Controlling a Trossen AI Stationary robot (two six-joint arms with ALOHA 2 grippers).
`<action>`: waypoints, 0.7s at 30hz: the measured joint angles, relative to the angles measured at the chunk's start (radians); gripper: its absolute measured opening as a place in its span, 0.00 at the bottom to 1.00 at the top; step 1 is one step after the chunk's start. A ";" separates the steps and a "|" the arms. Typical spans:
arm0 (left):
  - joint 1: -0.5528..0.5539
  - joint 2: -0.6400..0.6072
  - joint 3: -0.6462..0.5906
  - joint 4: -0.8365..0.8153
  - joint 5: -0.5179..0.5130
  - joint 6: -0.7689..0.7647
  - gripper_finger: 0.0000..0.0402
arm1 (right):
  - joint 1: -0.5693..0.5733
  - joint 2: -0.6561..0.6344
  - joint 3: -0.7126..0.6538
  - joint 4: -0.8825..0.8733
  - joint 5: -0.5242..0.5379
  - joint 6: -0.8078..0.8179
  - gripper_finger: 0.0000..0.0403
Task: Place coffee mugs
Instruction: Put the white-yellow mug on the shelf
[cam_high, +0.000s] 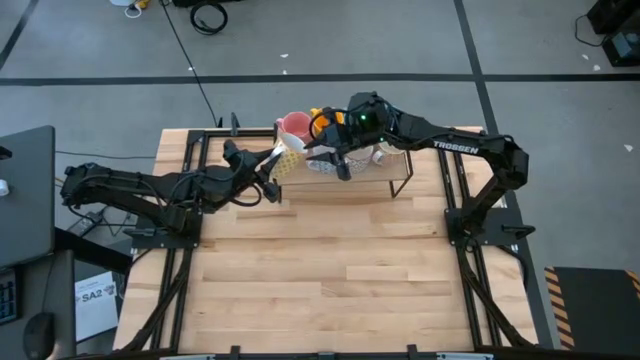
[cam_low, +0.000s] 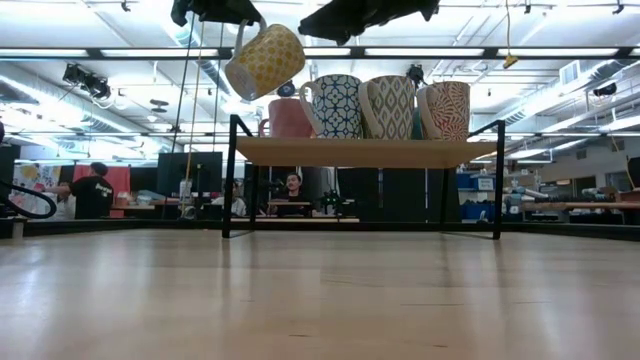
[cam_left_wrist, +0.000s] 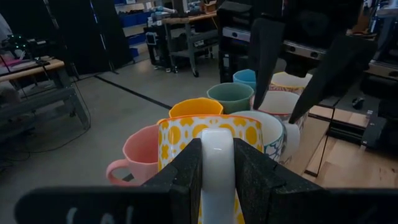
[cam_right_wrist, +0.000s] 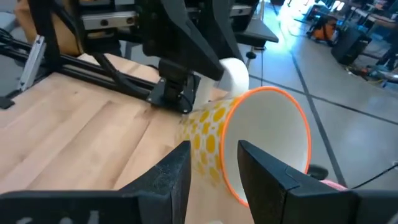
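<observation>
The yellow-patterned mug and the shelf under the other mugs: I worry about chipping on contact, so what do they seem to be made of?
The yellow-patterned white mug with an orange rim looks like glazed ceramic: smooth, glossy handle and a thick wall. The raised shelf looks like a light wooden board with a matte finish, carried on a thin black frame, probably metal.

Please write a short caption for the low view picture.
Left gripper holds yellow-patterned mug tilted above the shelf.

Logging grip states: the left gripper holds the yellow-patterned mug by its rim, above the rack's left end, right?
Not by the rim. The left wrist view shows the left gripper shut on the white handle of the yellow-patterned mug. It does hang above the left end of the wooden rack.
</observation>
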 joint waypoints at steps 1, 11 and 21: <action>0.000 0.000 0.000 0.000 0.000 0.001 0.20 | -0.001 0.000 -0.003 0.002 -0.004 0.000 0.34; 0.000 0.000 0.000 0.000 0.000 0.001 0.20 | -0.007 -0.001 -0.011 0.032 0.043 0.000 0.34; 0.000 0.000 0.000 0.000 0.000 0.001 0.20 | -0.006 0.027 -0.012 0.046 0.017 -0.001 0.34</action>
